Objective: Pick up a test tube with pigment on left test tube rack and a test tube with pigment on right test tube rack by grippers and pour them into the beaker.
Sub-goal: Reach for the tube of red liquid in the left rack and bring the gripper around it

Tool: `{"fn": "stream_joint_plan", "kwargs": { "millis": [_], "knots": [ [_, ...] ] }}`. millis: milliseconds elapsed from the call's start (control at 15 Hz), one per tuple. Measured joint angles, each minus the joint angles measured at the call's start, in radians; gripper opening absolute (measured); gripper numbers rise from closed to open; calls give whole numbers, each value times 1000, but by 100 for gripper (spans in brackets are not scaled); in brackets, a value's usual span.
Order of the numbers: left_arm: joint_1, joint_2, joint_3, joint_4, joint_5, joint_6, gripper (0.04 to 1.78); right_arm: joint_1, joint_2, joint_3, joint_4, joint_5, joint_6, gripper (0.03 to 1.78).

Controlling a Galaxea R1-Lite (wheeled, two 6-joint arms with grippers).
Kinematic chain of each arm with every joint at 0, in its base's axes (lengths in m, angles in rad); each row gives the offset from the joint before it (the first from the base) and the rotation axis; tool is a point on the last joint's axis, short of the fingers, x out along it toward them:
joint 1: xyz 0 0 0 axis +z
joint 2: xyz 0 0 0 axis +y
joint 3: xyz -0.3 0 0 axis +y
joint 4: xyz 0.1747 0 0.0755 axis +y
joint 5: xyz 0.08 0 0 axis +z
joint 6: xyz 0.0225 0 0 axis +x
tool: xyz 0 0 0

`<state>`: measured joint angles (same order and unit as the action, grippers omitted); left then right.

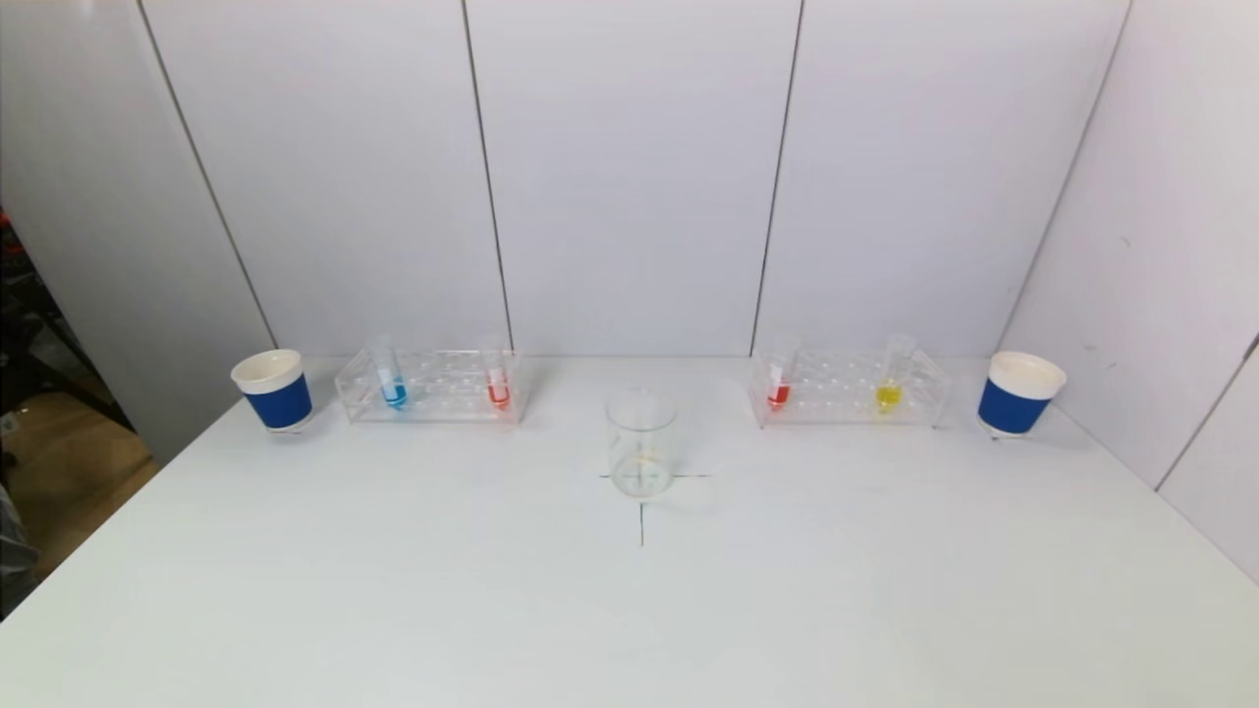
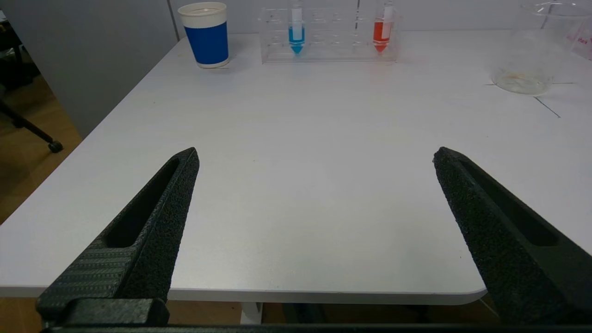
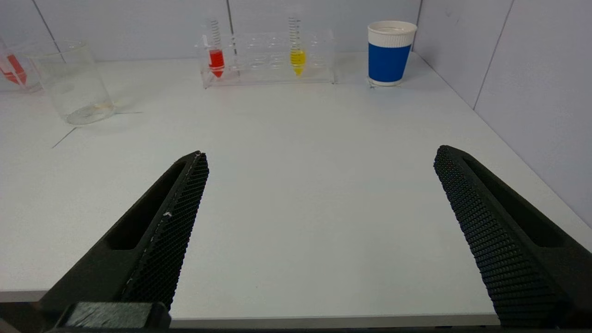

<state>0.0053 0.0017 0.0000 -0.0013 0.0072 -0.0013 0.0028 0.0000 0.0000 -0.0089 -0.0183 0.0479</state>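
The head view shows the white table (image 1: 393, 590) from above, except its near edge, but no arm and no gripper appears in it. Only the wrist views show the grippers. The left gripper (image 2: 314, 155) hangs over the near edge of the table with its two black fingers (image 2: 157, 217) spread wide; it holds nothing and touches nothing. The right gripper (image 3: 319, 155) is the same: wide open, empty, above the near edge on the right side.

There are two clear test tube racks at the far side. The left test tube rack (image 1: 433, 386) holds two tubes, a blue test tube (image 1: 391, 379) and an orange-red test tube (image 1: 498, 379). The right test tube rack (image 1: 848, 390) also holds two, a red test tube (image 1: 780, 383) and a yellow test tube (image 1: 891, 382). All four stand upright in their racks.

One glass beaker (image 1: 641, 442) stands between the racks, nearer to the robot, on a thin cross mark (image 1: 641, 521). Two blue paper cups are there: the left cup (image 1: 272, 389) just beside the left rack's outer end, the right cup (image 1: 1019, 393) just beside the right rack's outer end.
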Motion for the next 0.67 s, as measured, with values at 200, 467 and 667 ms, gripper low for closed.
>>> {"fn": "stream_joint_plan", "kwargs": {
  "millis": [200, 467, 667],
  "knots": [
    [0, 0, 0, 0, 0, 0, 177, 0, 0, 0, 0, 0, 0, 177],
    [0, 0, 0, 0, 2, 3, 177, 0, 0, 0, 0, 0, 0, 177],
    [0, 0, 0, 1, 2, 4, 177, 0, 0, 0, 0, 0, 0, 177]
  ]
}}
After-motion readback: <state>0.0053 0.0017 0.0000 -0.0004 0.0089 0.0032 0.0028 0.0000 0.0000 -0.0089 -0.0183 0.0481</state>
